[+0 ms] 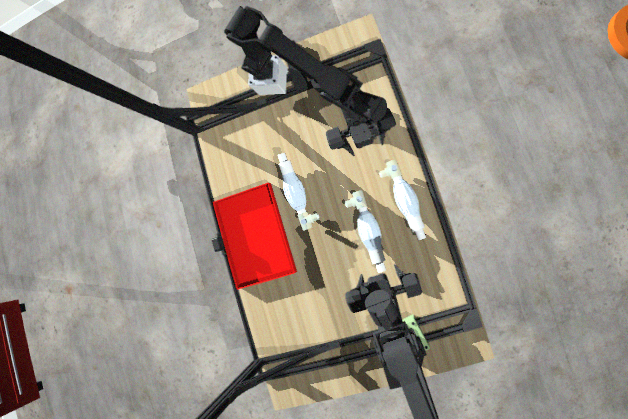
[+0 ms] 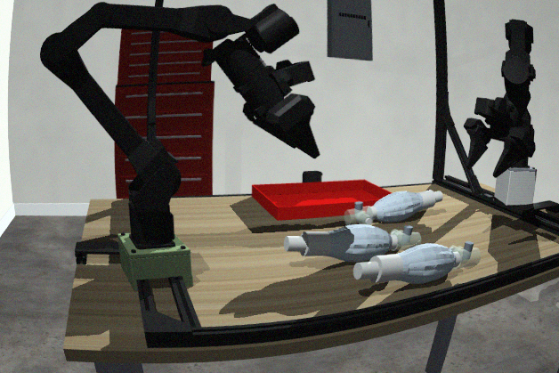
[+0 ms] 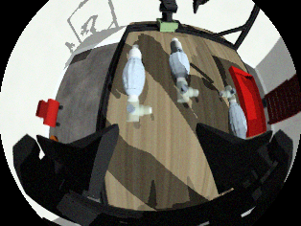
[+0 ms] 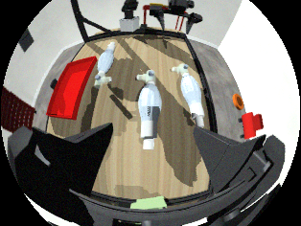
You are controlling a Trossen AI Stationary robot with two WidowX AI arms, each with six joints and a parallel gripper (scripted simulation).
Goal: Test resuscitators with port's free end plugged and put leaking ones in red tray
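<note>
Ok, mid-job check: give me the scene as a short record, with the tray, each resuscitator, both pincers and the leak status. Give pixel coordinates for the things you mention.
red tray (image 1: 261, 231) (image 2: 316, 211) (image 3: 249, 101) (image 4: 73, 91): on table, no unit inside
tray-side resuscitator (image 1: 294, 194) (image 2: 400, 206) (image 3: 237, 119) (image 4: 105, 62): lying beside tray, outside it
middle resuscitator (image 1: 369, 231) (image 2: 368, 241) (image 3: 179, 66) (image 4: 150, 98): lying on table, bag partly shadowed
far resuscitator (image 1: 407, 200) (image 2: 426, 262) (image 3: 133, 77) (image 4: 192, 93): lying on table, farthest from tray
left pincer (image 1: 366, 144) (image 2: 482, 171) (image 3: 158, 127): open, empty
right pincer (image 1: 379, 272) (image 2: 317, 156) (image 4: 153, 126): open, empty
leak status: cannot tell from these views
</note>
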